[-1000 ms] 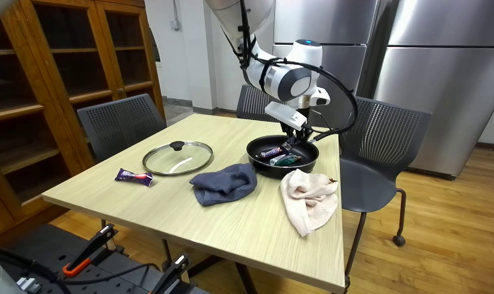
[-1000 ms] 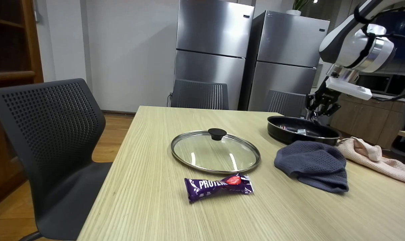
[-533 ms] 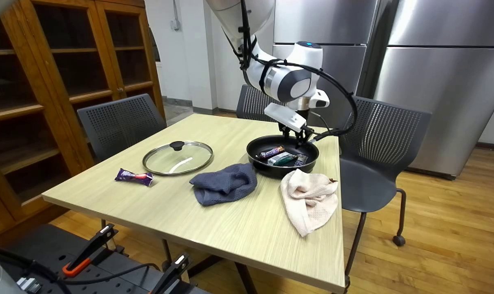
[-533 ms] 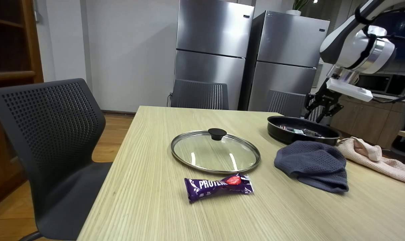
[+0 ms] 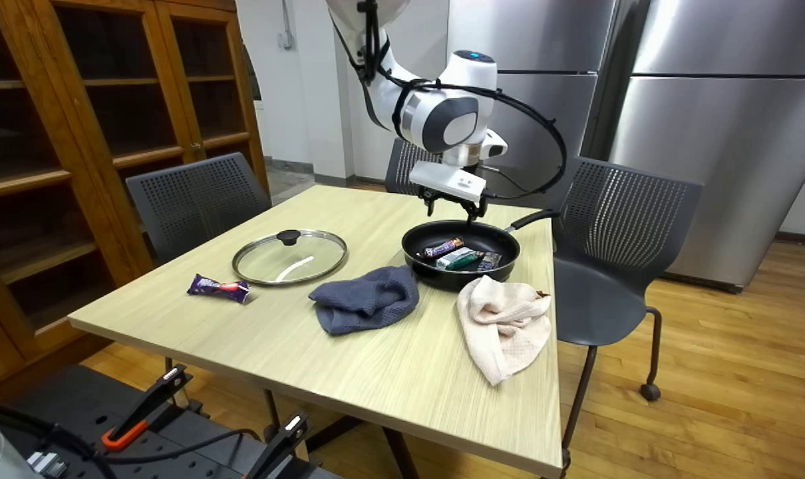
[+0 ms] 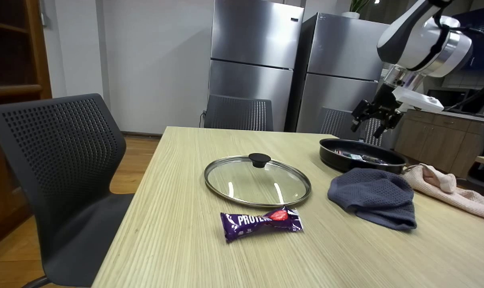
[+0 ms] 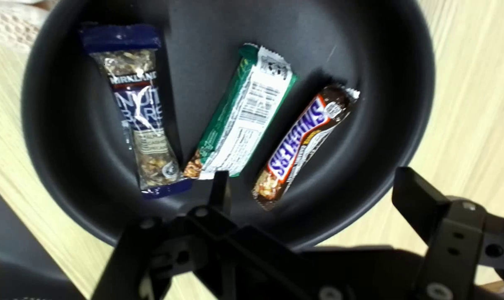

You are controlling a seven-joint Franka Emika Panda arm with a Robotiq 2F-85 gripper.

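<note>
Black pan (image 5: 442,278) stands on the tabletop (image 5: 256,352), close to its right edge as seen in an exterior view. Handle (image 5: 533,219) points toward that edge, where a chair (image 5: 602,293) stands.

Three wrapped bars lie side by side on the pan's floor, legible in the wrist view: nut bar (image 7: 139,112), green bar (image 7: 245,112) in the middle, Snickers (image 7: 298,141). Nut bar and green bar come near each other at one end; contact, cannot tell.

Gripper (image 7: 312,177) hangs above the pan, clear of the bars, its fingers (image 7: 416,200) spread wide. In the wrist view one fingertip shows over the pan's floor near the end of the green bar, the other at the rim.

Surroundings: blue cloth (image 5: 369,299), bunched, and pink cloth (image 5: 505,326), spread along the right edge, crowd the pan on the side toward the tabletop's near edge. Whether either touches the wall, cannot tell.

Glass lid (image 5: 289,269) lies flat toward the left edge, knob (image 5: 288,237) up. Purple protein bar (image 6: 262,223) lies just beside the lid, between it and the near left corner. Blue cloth sits between protein bar and pan.

More chairs (image 5: 196,206) stand at the left and far edges; fridges (image 5: 722,166) behind, glass-fronted cabinet (image 5: 123,100) beyond the left edge.
</note>
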